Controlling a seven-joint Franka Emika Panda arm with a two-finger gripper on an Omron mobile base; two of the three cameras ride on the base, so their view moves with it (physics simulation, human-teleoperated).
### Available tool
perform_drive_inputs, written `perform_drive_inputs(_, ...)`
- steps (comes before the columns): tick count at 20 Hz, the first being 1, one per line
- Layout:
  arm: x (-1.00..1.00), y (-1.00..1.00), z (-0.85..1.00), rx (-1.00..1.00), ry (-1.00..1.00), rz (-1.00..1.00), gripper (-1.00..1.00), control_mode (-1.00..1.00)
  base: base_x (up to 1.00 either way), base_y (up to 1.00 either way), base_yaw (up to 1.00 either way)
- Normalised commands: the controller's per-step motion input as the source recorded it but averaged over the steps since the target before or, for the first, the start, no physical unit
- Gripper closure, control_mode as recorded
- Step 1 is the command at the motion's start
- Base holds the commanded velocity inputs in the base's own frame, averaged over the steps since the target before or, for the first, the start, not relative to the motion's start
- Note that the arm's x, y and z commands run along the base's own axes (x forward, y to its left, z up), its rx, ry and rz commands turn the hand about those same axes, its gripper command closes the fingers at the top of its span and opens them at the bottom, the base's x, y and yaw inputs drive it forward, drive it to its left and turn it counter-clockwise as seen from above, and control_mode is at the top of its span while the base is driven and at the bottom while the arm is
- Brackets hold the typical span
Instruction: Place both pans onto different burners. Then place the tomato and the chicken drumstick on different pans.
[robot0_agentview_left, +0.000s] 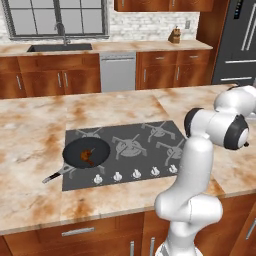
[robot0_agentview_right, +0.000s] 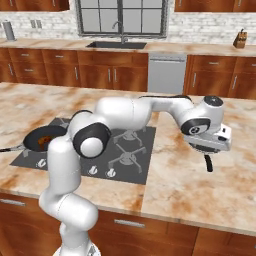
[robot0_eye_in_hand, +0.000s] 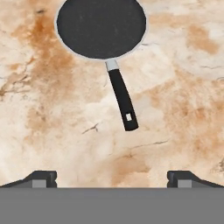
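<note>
One black pan (robot0_agentview_left: 86, 152) sits on the front-left burner with the brown chicken drumstick (robot0_agentview_left: 88, 155) lying in it; the right base view shows that pan (robot0_agentview_right: 44, 138) too. A second pan (robot0_eye_in_hand: 101, 28) lies empty on the marble counter right of the cooktop, its long handle (robot0_eye_in_hand: 122, 103) pointing back toward my hand. My gripper (robot0_eye_in_hand: 111, 179) hovers above that handle's end, open, with nothing between its fingertips (robot0_eye_in_hand: 43, 178). From the right base view the gripper (robot0_agentview_right: 210, 149) hangs over the handle (robot0_agentview_right: 208, 163) and hides the pan's bowl. The tomato is out of view.
The dark cooktop (robot0_agentview_left: 150, 155) carries bare grey grates (robot0_agentview_left: 131, 145) and a front row of white knobs (robot0_agentview_left: 136, 173). Marble counter (robot0_agentview_right: 200, 190) spreads around the second pan. My own arm (robot0_agentview_right: 135, 112) arches across the cooktop. A sink (robot0_agentview_left: 60, 47) and cabinets line the back wall.
</note>
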Motion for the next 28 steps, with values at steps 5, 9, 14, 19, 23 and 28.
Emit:
perform_drive_inputs(5, 0.12, 0.00, -0.34, 0.00, 0.04, 0.02, -1.00, -1.00, 0.00, 0.00, 0.00)
perform_drive_inputs(9, 0.18, -0.09, -0.54, 0.00, 0.00, 0.08, -1.00, -1.00, 0.00, 0.00, 0.00)
perform_drive_inputs(14, 0.23, -0.15, -0.44, 0.00, 0.00, 0.05, -1.00, -1.00, 0.00, 0.00, 0.00)
perform_drive_inputs(19, 0.39, -0.17, -0.16, 0.00, 0.00, 0.00, -1.00, -1.00, 0.00, 0.00, 0.00)
perform_drive_inputs(23, 0.34, -0.18, -0.13, 0.00, 0.00, 0.00, -1.00, -1.00, 0.00, 0.00, 0.00)
perform_drive_inputs(28, 0.23, -0.20, -0.17, 0.00, 0.00, 0.01, -1.00, -1.00, 0.00, 0.00, 0.00)
